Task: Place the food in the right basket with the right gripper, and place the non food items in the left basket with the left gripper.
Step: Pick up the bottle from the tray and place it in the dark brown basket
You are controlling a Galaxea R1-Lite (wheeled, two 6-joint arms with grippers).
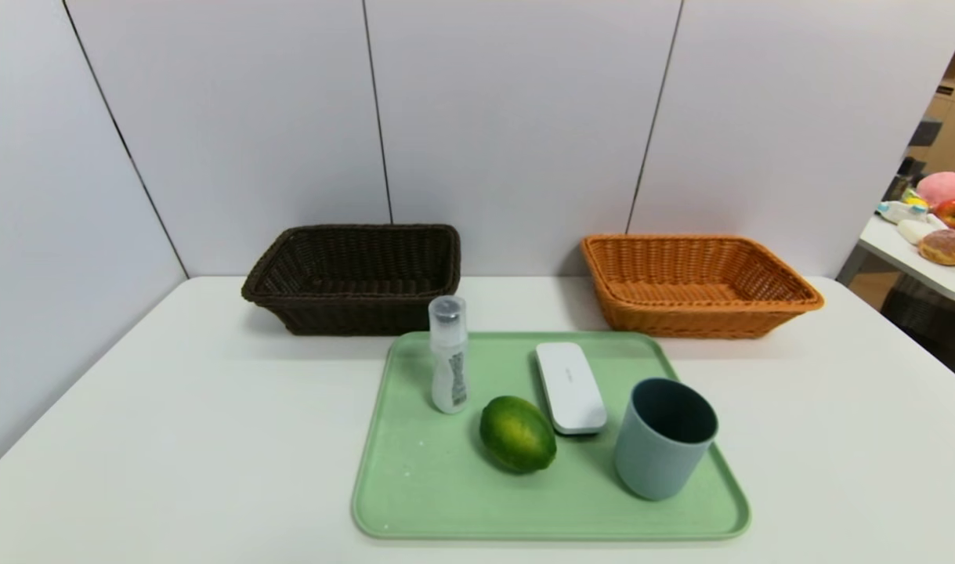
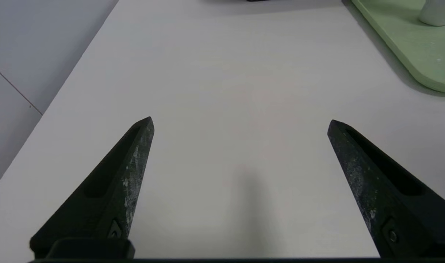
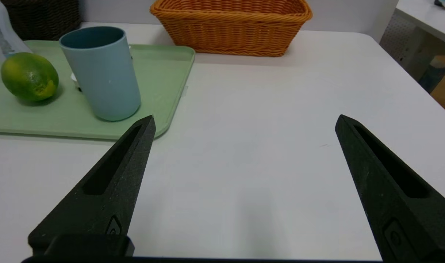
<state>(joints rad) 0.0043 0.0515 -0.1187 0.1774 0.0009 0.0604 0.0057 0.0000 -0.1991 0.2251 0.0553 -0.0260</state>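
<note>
Item: lime [image 1: 517, 433] at tray [image 1: 414, 501] centre, cup [image 1: 664, 437] at its 3 o'clock; both grippers, left [image 2: 240, 122] and right [image 3: 245, 120], spread wide and empty; you risk toppling that cup reaching in.

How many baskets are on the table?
2. The dark brown wicker basket sits at the back left of the white table, and the orange wicker basket sits at the back right, both behind the green tray.
</note>
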